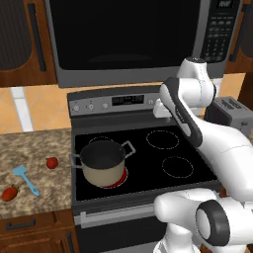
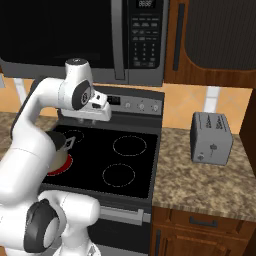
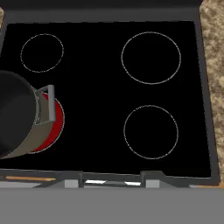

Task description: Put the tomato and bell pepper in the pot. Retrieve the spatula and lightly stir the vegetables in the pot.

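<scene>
Cream-beige walls and a grey metal rim identify the pot, which I take as my landmark: it stands on the front-left burner of the black stove, and that burner glows red beneath it. The pot interior reads dark in the left base view and I see nothing lying in it. To the left of the pot, on the speckled stone bench, I see the tomato closest to the pot, a plain red ball. Further left of the pot lies the spatula, light blue, its flat head pointing away from me and its handle running toward the bench front. Furthest left of the pot, near the bench front edge, lies the bell pepper, orange-red with a dark stem tip. All three are apart from one another and from the pot. I see the arm raised over the stove, above and to the right of the pot, with the pincer hanging under the white hand. Its fingers are not resolved clearly enough, so I cannot tell whether they stand apart or together; nothing appears between them. In the hand view the pot sits at the left edge with one looped handle facing the open burners. A grey toaster stands on the bench well to the right of the pot.
</scene>
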